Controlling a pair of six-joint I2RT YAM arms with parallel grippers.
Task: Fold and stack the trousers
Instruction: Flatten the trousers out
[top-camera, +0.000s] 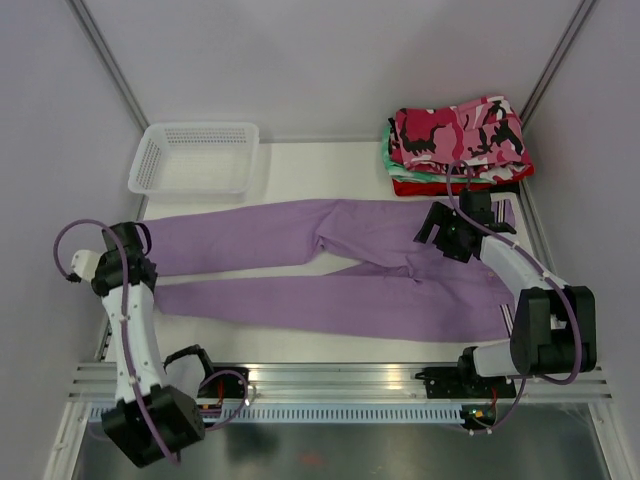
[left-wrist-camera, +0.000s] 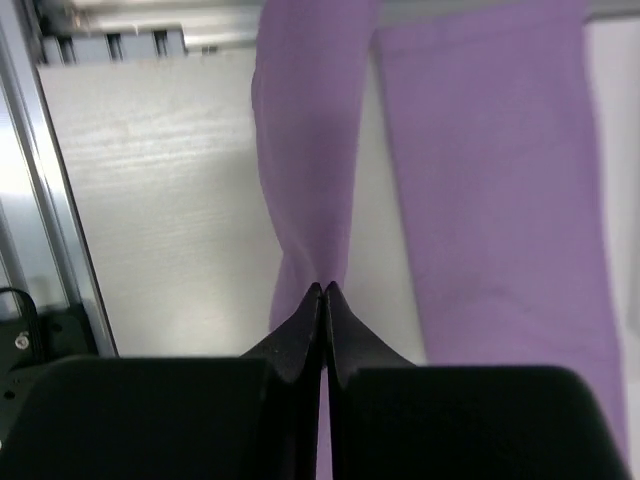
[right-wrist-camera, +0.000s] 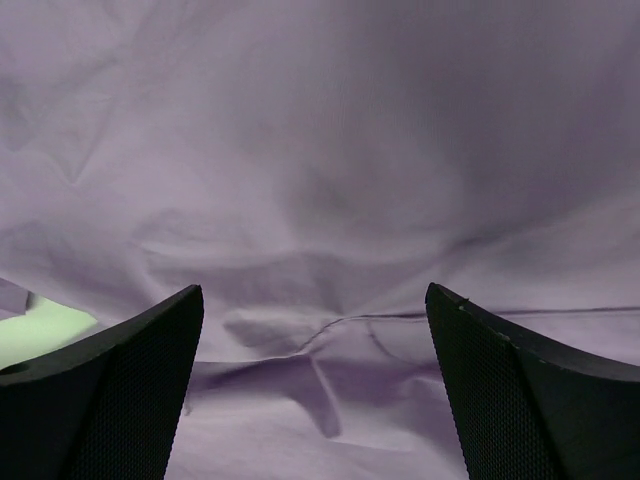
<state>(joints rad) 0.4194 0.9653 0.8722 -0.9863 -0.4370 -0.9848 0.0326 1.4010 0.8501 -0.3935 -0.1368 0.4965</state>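
Trousers (top-camera: 330, 300) (lilac) flat, left fingers (left-wrist-camera: 303, 335) pinching them

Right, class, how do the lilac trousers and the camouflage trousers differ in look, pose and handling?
The lilac trousers are plain purple; the camouflage trousers are patterned pink, white and black. The lilac trousers lie spread full length; the camouflage trousers sit folded on a garment pile. The left gripper is shut on a lilac leg; no gripper holds the camouflage trousers. Both are soft fabric.

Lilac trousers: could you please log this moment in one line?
left hand: shut on lilac trousers leg | right hand: open over waist end | camouflage trousers: folded
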